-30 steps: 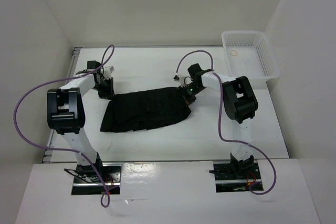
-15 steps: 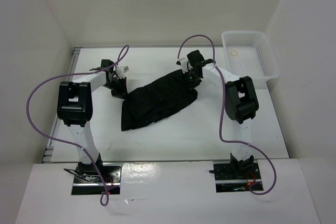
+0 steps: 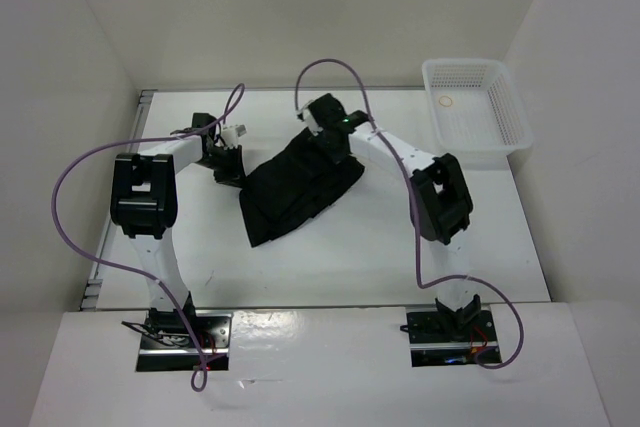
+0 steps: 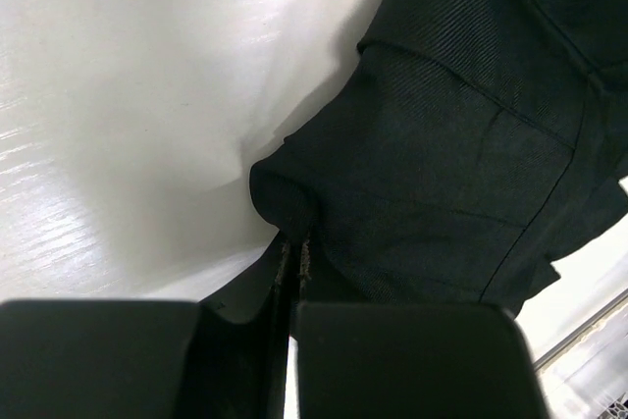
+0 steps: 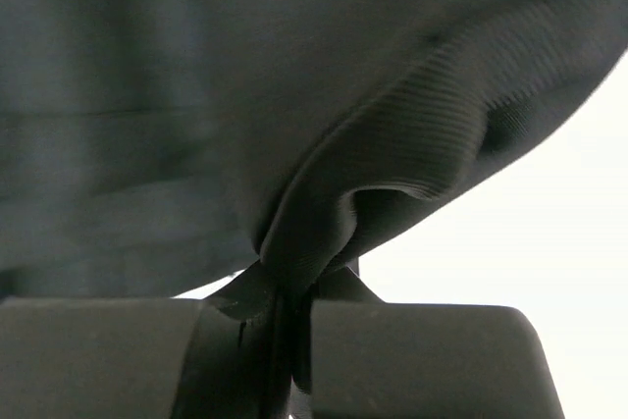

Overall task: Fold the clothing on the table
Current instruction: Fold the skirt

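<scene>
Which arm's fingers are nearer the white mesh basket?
Right. The right fingers pinch the far end of the skirt, to the left of the basket. The left fingers pinch the skirt's opposite edge, even farther left.

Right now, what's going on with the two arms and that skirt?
Both arms hold the black skirt: the left gripper is shut on its left edge, the right gripper on its far edge. The skirt lies bunched and slanted on the table, not yet neatly folded. The white basket sits apart at the far right.
</scene>
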You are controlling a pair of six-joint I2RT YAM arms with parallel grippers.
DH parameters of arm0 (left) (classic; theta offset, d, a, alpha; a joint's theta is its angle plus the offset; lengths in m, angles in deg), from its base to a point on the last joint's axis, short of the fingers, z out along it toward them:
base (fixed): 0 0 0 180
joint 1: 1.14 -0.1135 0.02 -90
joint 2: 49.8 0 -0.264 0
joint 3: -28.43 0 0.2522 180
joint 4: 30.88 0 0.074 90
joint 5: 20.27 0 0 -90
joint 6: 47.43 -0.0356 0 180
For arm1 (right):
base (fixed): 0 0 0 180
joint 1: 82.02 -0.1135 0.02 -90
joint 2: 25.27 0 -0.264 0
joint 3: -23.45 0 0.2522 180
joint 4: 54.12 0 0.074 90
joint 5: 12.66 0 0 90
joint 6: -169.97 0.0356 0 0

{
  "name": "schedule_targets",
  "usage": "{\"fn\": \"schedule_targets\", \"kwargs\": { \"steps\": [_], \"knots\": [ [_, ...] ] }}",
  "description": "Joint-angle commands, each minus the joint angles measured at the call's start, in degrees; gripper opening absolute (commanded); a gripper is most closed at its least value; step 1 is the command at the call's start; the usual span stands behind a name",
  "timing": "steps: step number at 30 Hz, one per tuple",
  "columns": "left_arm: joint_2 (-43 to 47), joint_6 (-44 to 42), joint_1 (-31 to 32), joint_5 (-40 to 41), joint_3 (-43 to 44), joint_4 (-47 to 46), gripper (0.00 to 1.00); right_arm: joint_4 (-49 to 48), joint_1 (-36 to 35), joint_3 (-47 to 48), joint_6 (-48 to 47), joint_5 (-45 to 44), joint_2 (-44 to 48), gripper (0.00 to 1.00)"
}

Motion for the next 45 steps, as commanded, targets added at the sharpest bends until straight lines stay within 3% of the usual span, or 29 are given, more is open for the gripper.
{"fn": "schedule_targets", "kwargs": {
  "steps": [1, 10, 25, 33, 35, 38, 40, 45],
  "knots": [
    [-1.2, -1.0, 0.6, -1.3, 0.4, -0.6, 0.0, 4.6, -8.4, 8.7, 1.2, -8.0, -0.5, 0.01],
    [-0.7, -0.5, 0.6, -1.3, -0.6, -1.2, 0.0, 18.2, -15.8, 26.2, 5.3, -5.8, -11.7, 0.01],
    [-0.1, -0.5, 0.6, -1.8, -0.6, -1.2, 0.0, 20.1, -24.6, 21.7, 6.4, -2.8, -14.2, 0.05],
    [0.4, -0.5, 0.6, -1.8, -1.2, -1.2, 0.0, 20.7, -26.1, 27.2, 8.0, 1.3, -14.8, 0.08],
    [0.4, -0.5, 0.6, -1.8, -1.2, -1.2, 0.0, 20.7, -26.1, 29.6, 8.6, 2.7, -15.4, 0.19],
    [0.4, -0.5, 0.6, -1.8, -1.2, -1.2, 0.0, 22.0, -26.1, 33.9, 9.1, 5.4, -17.2, 0.57],
    [0.4, -0.5, 0.6, -2.3, -1.2, -1.2, 0.0, 23.6, -26.1, 37.7, 9.6, 7.4, -17.9, 0.72],
    [0.4, -1.0, 0.6, -2.3, -1.2, -0.6, 0.0, 29.0, -26.1, 49.1, 8.8, 19.3, -19.9, 0.82]
  ]
}}
